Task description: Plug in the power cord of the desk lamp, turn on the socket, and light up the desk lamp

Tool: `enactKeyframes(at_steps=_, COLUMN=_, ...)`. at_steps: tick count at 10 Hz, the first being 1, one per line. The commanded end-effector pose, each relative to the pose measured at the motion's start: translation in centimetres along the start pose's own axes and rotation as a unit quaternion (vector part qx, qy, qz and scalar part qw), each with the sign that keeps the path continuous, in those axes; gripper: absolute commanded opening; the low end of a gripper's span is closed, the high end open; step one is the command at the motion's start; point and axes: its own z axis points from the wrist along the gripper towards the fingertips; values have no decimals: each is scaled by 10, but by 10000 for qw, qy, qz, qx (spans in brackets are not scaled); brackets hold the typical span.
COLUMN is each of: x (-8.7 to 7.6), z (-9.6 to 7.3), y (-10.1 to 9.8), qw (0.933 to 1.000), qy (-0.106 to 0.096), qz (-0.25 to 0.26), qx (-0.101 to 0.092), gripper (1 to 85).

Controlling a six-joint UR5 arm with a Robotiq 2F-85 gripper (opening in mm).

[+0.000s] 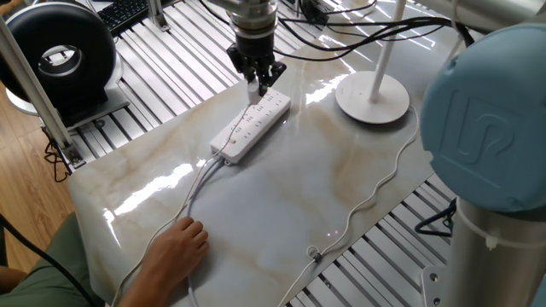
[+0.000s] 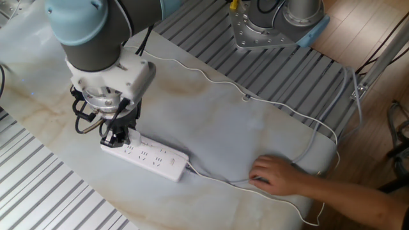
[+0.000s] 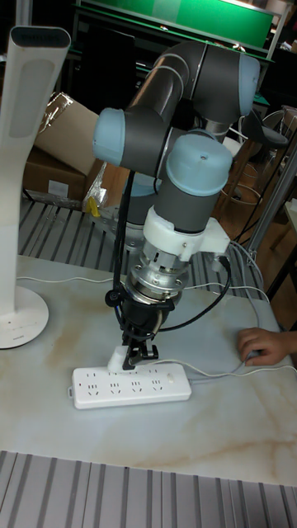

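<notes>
The socket (image 1: 248, 128) is a long white power strip lying diagonally on the marble table; it also shows from the other side (image 2: 146, 157) and in the tall view (image 3: 132, 386). My gripper (image 1: 261, 83) (image 2: 119, 135) (image 3: 134, 355) hangs just above the strip's end farthest from its cable, shut on the small white plug (image 3: 118, 360) of the power cord. The thin white power cord (image 1: 376, 194) (image 2: 284, 105) snakes along the table edge. The desk lamp (image 1: 373, 96) (image 3: 16, 318) stands beside the strip.
A person's hand (image 1: 177, 246) (image 2: 278, 176) (image 3: 266, 346) rests on the cables near the table's front edge. A black round fan-like device (image 1: 58, 58) sits off the table at the back left. The arm's base (image 1: 486, 145) fills the right side.
</notes>
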Motion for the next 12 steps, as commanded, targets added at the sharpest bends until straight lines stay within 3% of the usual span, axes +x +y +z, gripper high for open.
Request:
enactKeyframes(at_steps=1, x=-1, z=7, y=1, qw=9998, qy=-115, qz=-88, qx=137, gripper=10)
enactKeyframes(at_steps=12, x=-6, z=26, y=-6, qw=9987, qy=-272, qz=-190, qx=391, gripper=10)
